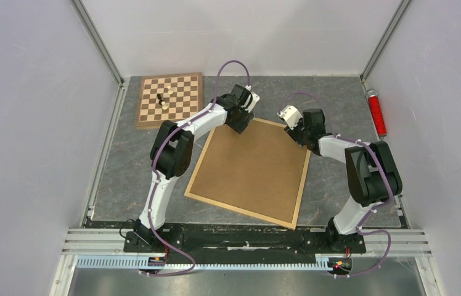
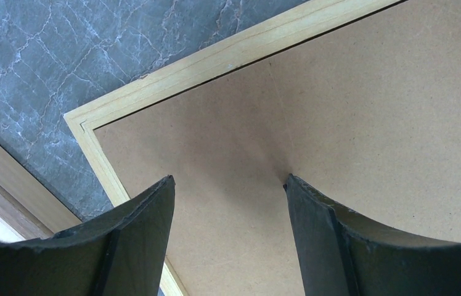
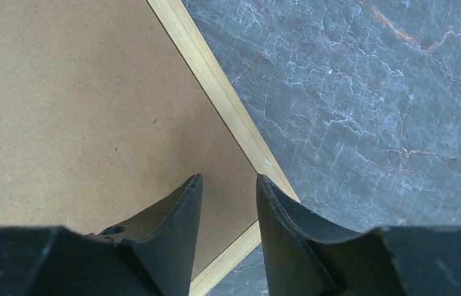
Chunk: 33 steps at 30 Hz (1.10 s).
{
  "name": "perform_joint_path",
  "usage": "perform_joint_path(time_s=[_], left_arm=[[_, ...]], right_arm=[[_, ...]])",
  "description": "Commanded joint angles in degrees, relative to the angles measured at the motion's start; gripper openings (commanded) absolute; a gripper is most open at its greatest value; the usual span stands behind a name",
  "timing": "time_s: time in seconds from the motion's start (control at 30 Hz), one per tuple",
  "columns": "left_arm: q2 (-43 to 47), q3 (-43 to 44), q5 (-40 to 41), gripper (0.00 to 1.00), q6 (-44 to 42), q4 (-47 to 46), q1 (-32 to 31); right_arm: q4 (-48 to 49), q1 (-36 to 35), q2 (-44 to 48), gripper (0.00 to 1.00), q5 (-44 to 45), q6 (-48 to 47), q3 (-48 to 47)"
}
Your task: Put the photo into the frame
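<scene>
While face-down, frame (image 2: 216, 61) beneath parted jaws

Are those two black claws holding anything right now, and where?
Nothing. The left gripper and right gripper stand open over the brown backing board in the light wooden frame.

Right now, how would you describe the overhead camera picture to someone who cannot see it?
A light wooden frame, filled by a brown backing board, lies askew on a grey table; the left gripper and right gripper are each at a far corner. A chessboard sits far left, a red cylinder at the right edge.
</scene>
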<state>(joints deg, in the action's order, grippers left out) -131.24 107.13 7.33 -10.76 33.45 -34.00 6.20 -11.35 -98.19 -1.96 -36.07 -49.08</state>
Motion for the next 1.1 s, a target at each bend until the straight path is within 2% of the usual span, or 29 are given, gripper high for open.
perform_joint_path(time_s=[0.0, 0.77, 1.07], left_arm=[[-3.97, -3.13, -1.35, 0.73, -3.22, 12.45, -0.19], [-4.73, -2.67, -6.02, 0.74, -5.73, 20.90, -0.20], [-4.29, -2.16, -5.23, 0.74, -7.53, 23.08, -0.22]], right_arm=[[-16.95, -1.78, -4.75, 0.43, -2.48, 2.84, 4.78], [-26.53, -5.10, -9.09, 0.48, -0.53, 3.81, -0.34], [-31.69, -6.44, -12.15, 0.52, 4.78, 2.03, -3.65]])
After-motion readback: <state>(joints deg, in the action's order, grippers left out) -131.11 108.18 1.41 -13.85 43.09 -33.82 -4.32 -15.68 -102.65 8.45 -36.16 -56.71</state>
